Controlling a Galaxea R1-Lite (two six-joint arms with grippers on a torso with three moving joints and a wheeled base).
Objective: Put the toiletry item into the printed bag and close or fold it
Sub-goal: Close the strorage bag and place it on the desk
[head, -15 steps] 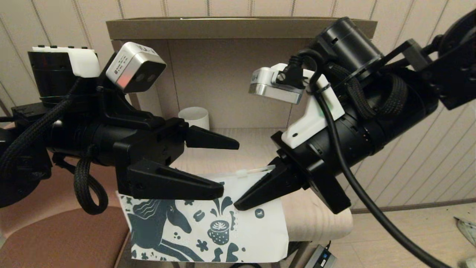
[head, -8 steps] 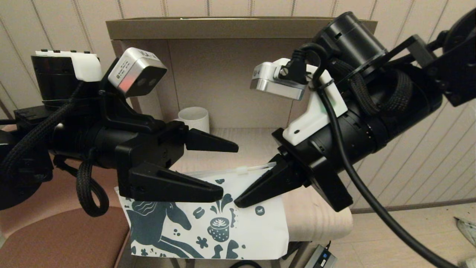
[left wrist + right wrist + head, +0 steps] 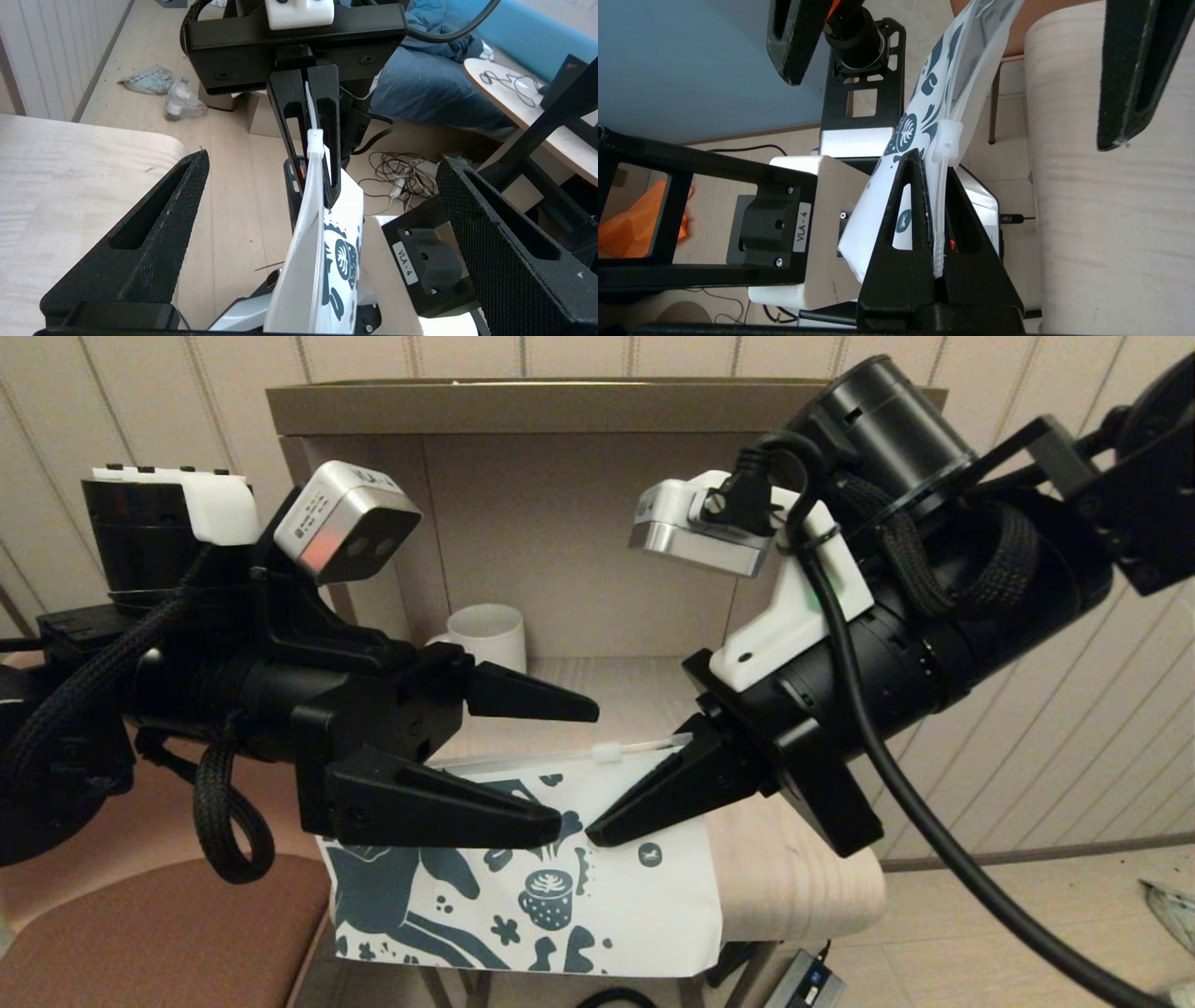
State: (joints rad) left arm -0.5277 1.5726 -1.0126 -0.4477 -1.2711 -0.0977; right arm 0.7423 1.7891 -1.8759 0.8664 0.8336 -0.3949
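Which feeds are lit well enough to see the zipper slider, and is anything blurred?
Head view: dim, warm indoor light, sharp; the slider shows atop the printed bag. Left wrist view: bright daylight, slider crisp, own near fingers soft. Right wrist view: bright, slider clear beside the right hand.

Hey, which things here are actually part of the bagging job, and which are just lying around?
Part of the job:
- printed bag, hanging from the right claw
- right claw, shut on the bag's zip edge
- left claw, open beside the bag

Just lying about:
- white mug at the back
- plastic bottle on the floor
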